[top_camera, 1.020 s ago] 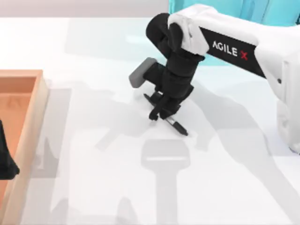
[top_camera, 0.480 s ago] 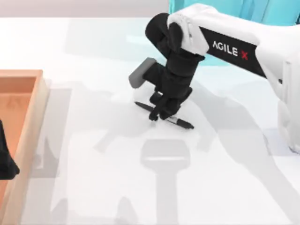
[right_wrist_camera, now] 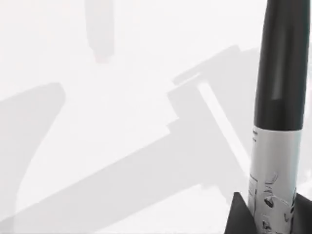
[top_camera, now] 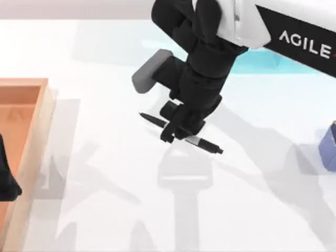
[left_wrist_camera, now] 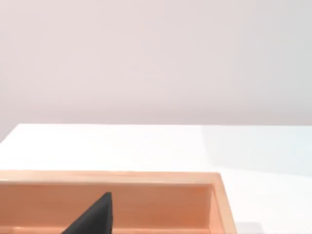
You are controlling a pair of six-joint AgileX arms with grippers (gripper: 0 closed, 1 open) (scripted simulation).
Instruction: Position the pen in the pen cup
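Note:
My right gripper (top_camera: pixel 177 131) hangs over the middle of the table, shut on the black pen (top_camera: pixel 206 144), which lies level across its fingers above the tabletop. In the right wrist view the pen (right_wrist_camera: pixel 280 117) shows its black barrel and silver-grey band rising between the dark fingertips (right_wrist_camera: pixel 239 217). The periwinkle-blue pen cup (top_camera: pixel 329 147) peeks in at the table's right edge, well to the right of the pen. My left gripper (top_camera: pixel 6 173) is parked at the far left over the wooden tray.
A shallow wooden tray (top_camera: pixel 37 131) takes up the left side of the table; its rim (left_wrist_camera: pixel 146 178) also crosses the left wrist view. A translucent teal shelf unit (top_camera: pixel 257 63) stands at the back right, behind the right arm.
The right gripper has lifted off the table with the pen in it. The pen still lies diagonally in the top view. The cup has come into view at the right.

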